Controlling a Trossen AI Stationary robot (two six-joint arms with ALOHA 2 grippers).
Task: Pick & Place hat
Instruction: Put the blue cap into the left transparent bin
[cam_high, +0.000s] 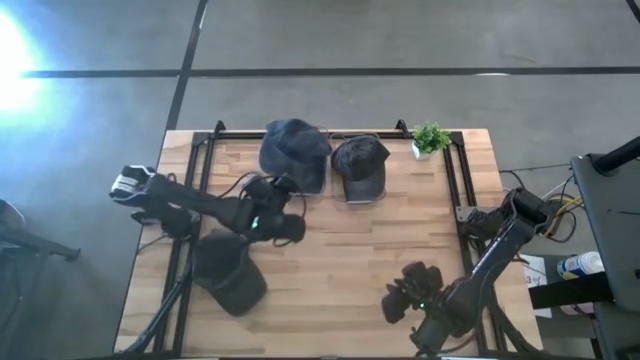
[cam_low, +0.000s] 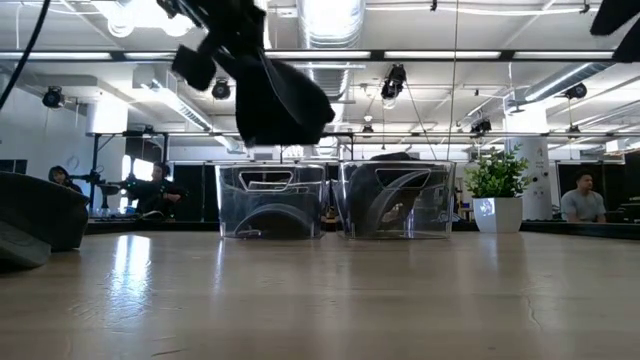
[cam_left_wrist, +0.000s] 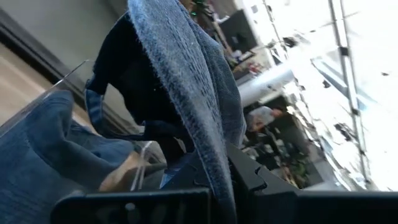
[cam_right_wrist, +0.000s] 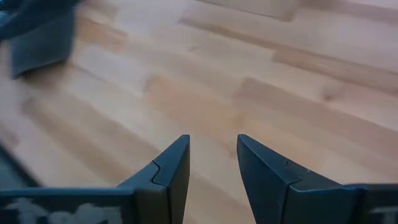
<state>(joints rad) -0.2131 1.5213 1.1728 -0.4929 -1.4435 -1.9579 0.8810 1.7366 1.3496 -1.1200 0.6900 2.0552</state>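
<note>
We see a blue denim hat (cam_high: 296, 152) above the left clear bin (cam_low: 271, 200), our left gripper's (cam_high: 283, 205) fingers pinching its fabric. Our right gripper (cam_high: 405, 297) waits well away from that bin, fingers spread, over the desk (cam_high: 350, 270).
</note>
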